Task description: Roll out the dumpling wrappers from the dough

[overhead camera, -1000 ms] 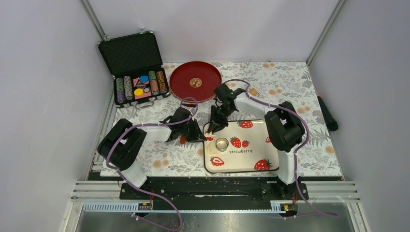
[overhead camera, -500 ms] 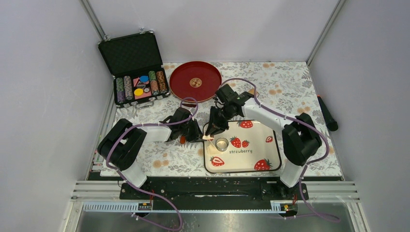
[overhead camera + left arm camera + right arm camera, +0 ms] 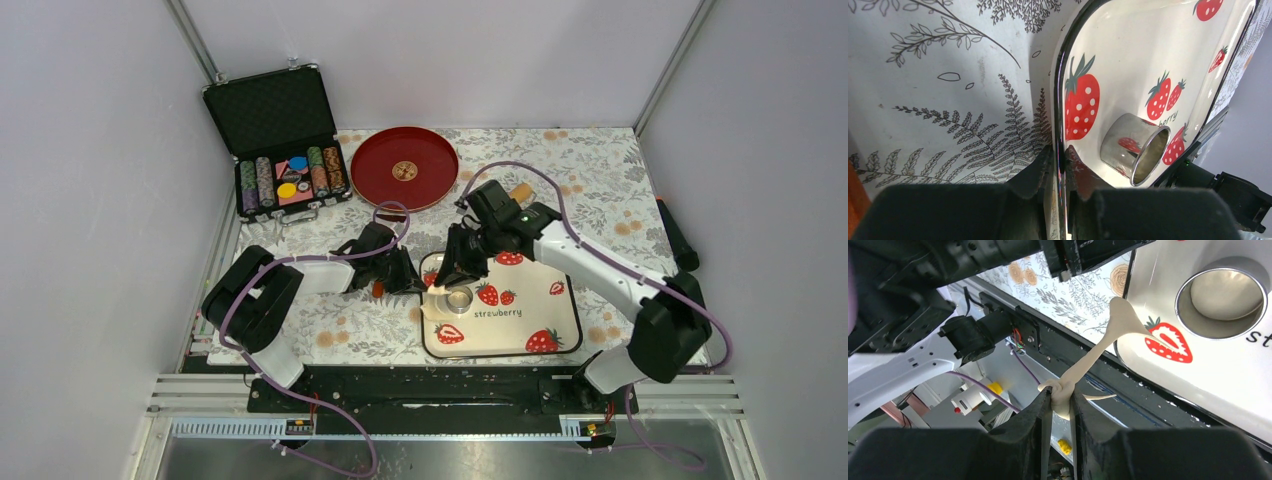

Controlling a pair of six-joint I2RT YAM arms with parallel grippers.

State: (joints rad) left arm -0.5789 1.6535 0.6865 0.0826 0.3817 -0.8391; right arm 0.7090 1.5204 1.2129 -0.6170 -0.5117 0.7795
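Stretched pale-cream dough [image 3: 1122, 319] is pinched in the right gripper [image 3: 1060, 401]; the rim of the white strawberry-printed tray [image 3: 1128, 55] is clamped by the left gripper [image 3: 1060, 167].

- tray [image 3: 1148, 40]: glossy, smooth white finish with printed strawberries; it mirrors the ring
- ring [image 3: 1124, 141]: polished metal, mirror-bright
- dough [image 3: 1122, 319]: soft, matt, smooth, pale cream
- counter [image 3: 938, 100]: matt printed covering, faintly scuffed
- plate [image 3: 380, 160]: glossy red
- right hand [image 3: 1060, 397]: matt black plastic fingers
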